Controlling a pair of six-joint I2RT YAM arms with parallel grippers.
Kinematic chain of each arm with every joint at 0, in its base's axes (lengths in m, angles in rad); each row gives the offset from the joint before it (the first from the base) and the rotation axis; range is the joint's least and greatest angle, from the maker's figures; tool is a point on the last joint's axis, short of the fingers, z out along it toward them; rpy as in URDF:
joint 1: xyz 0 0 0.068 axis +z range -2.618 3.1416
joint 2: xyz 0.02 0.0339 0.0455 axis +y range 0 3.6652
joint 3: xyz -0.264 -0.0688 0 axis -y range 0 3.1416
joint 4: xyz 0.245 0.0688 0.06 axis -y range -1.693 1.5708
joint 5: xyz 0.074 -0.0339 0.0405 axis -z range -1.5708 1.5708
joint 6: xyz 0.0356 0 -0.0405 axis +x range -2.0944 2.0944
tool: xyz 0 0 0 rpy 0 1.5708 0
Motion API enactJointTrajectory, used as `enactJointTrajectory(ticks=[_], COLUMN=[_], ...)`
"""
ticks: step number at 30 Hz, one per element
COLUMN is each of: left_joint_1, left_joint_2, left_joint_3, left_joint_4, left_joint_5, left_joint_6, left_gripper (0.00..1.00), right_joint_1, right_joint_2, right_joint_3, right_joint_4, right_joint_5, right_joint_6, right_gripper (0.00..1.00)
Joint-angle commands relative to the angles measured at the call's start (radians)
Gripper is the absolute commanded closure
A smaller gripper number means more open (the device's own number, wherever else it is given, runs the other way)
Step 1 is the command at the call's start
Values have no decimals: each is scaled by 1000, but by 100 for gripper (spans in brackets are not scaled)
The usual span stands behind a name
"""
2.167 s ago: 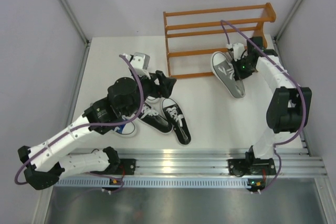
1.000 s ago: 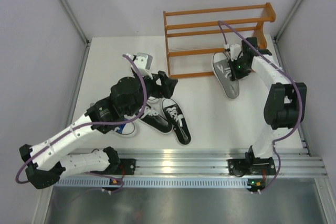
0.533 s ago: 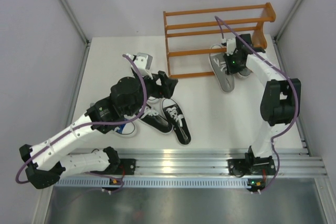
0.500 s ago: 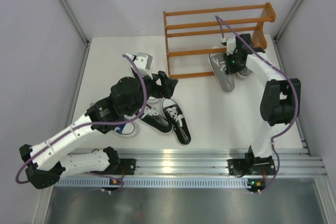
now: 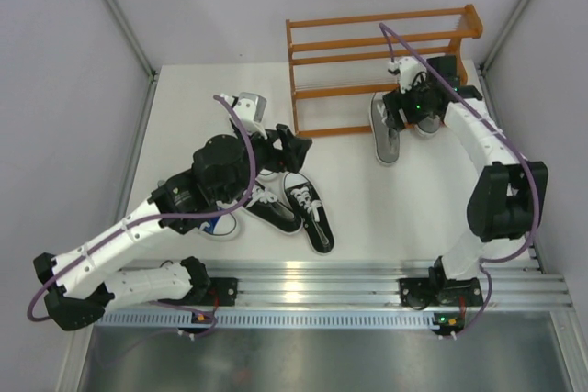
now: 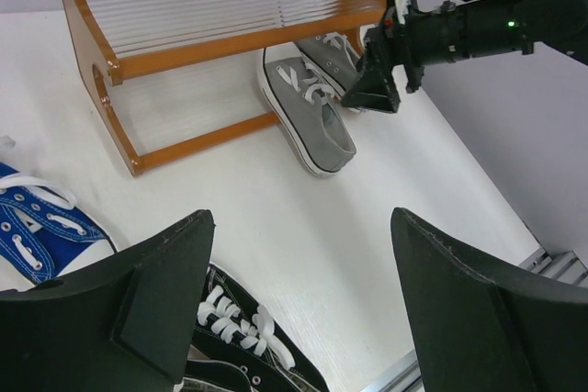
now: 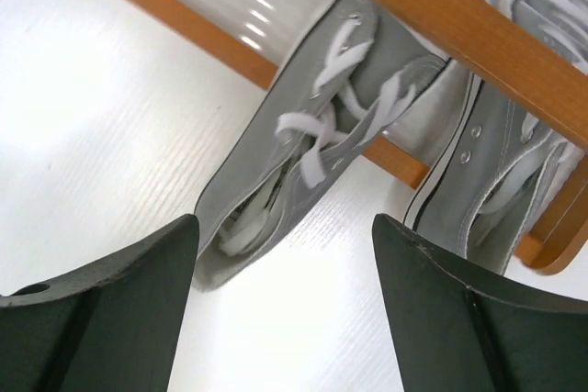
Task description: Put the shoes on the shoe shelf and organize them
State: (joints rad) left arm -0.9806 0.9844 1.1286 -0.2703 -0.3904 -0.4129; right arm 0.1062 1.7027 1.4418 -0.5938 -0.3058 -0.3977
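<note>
The orange-brown shoe shelf stands at the back of the table. One grey shoe lies across the shelf's bottom front rail, toe under the tiers and heel on the table. A second grey shoe sits further in, just to its right. My right gripper hovers open over the first shoe's heel, holding nothing. My left gripper is open and empty above two black shoes. A blue shoe lies partly under the left arm.
White table with grey side walls and metal corner posts. An aluminium rail runs along the near edge by the arm bases. The shelf's upper tiers hold nothing.
My right gripper set the grey shoe toe-first across the shelf's bottom front rail, then opened and let it go. The left arm has not moved.
</note>
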Motion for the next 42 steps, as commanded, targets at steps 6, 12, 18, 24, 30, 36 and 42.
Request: enactJointTrajectory(ticks=[6, 12, 18, 24, 30, 36, 42], left_joint_1=[2, 2, 2, 3, 2, 3, 2], left_joint_2=[-43, -73, -90, -76, -73, -84, -90], left_joint_3=[-24, -44, -64, -56, -59, -66, -69], left_joint_4=[54, 54, 54, 54, 54, 54, 54], left_joint_5=[-5, -11, -16, -11, -10, -18, -16], left_joint_6=[6, -13, -32, -32, -41, -46, -49], left_gripper=[17, 17, 17, 17, 17, 17, 17], right_joint_1=[-16, -14, -10, 0, 27, 30, 32], right_joint_2=[-74, -66, -63, -35, 34, 58, 26], right_joint_3=[-58, -127, -184, -189, -189, -201, -187], right_joint_4=[-136, -58, -3, 26, 51, 121, 181], right_joint_5=[-167, -104, -44, -29, 34, 79, 77], right_joint_6=[-334, -182, -23, 62, 128, 175, 229], right_gripper=[23, 18, 20, 24, 28, 65, 100])
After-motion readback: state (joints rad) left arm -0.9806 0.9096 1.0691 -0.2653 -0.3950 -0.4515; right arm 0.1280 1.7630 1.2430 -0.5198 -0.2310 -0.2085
